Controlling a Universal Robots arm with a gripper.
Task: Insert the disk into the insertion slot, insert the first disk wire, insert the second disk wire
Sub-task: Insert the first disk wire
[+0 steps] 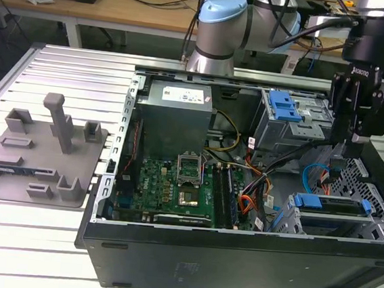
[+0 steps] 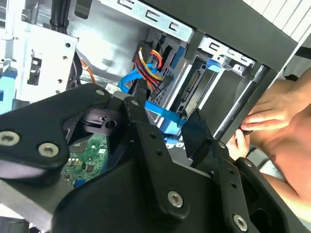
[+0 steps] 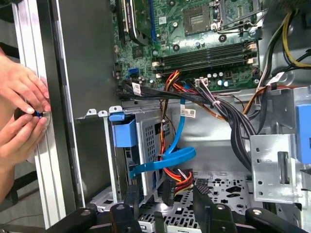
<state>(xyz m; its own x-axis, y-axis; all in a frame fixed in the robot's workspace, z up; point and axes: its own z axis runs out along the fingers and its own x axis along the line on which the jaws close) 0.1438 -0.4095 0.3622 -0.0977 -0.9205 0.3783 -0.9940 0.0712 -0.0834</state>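
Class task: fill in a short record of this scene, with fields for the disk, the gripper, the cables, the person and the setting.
Disk: the disk sits in the insertion slot.
Gripper: the gripper is open, low beside the slot.
Cables: a blue flat cable loops past the slot; a black connector on red and yellow wires lies between the fingers, untouched.
Person: hands at the computer case's outer edge.
Setting: case open on a slatted metal table.

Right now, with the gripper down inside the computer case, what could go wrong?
A person's hands are just outside the case wall, near the gripper; a swing that way could strike them. The blue cable and the red-and-yellow wires run close to the open gripper, so it may snag or pull them.
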